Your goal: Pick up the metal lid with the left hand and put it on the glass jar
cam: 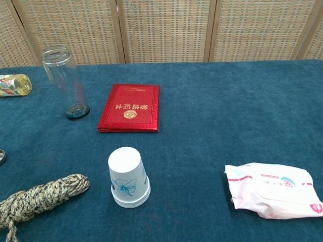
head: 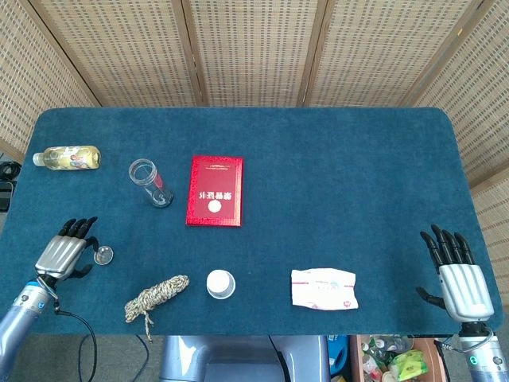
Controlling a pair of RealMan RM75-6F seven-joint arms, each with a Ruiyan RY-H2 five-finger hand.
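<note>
The small round metal lid [head: 103, 255] lies flat on the blue table near its left front; only its edge [cam: 2, 157] shows in the chest view. My left hand [head: 64, 251] is just left of the lid, fingers apart, fingertips close to it, holding nothing. The clear glass jar [head: 151, 183] stands upright with no lid, farther back and to the right of the lid; the chest view shows the jar [cam: 64, 83] at the left. My right hand [head: 456, 274] is held open above the table's front right corner.
A red booklet [head: 215, 191] lies right of the jar. A coil of rope [head: 156, 296], an upturned paper cup [head: 220, 283] and a wipes pack [head: 324, 288] line the front edge. A yellow bottle [head: 68, 157] lies at the back left.
</note>
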